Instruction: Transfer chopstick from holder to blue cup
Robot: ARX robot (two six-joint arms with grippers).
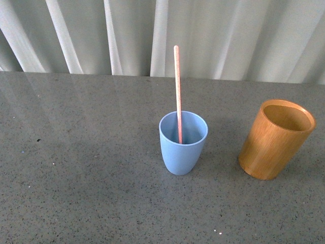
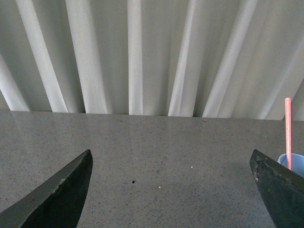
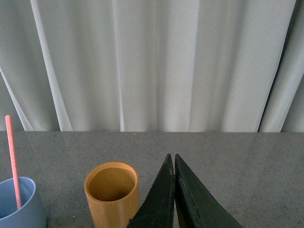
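The pale pink chopstick [image 1: 177,91] stands nearly upright in the blue cup [image 1: 183,147] at the table's middle. The orange-brown holder [image 1: 275,140] stands to the cup's right and looks empty. Neither gripper shows in the front view. My left gripper [image 2: 171,164] is open and empty above bare table, with the cup [image 2: 293,164] and the chopstick [image 2: 288,133] beyond one fingertip. My right gripper [image 3: 172,159] is shut and empty, close beside the holder [image 3: 112,194]. The cup [image 3: 19,204] and the chopstick [image 3: 13,161] stand farther off on the holder's other side.
A grey speckled table [image 1: 81,178] carries everything. White pleated curtains [image 1: 152,35] hang along its far edge.
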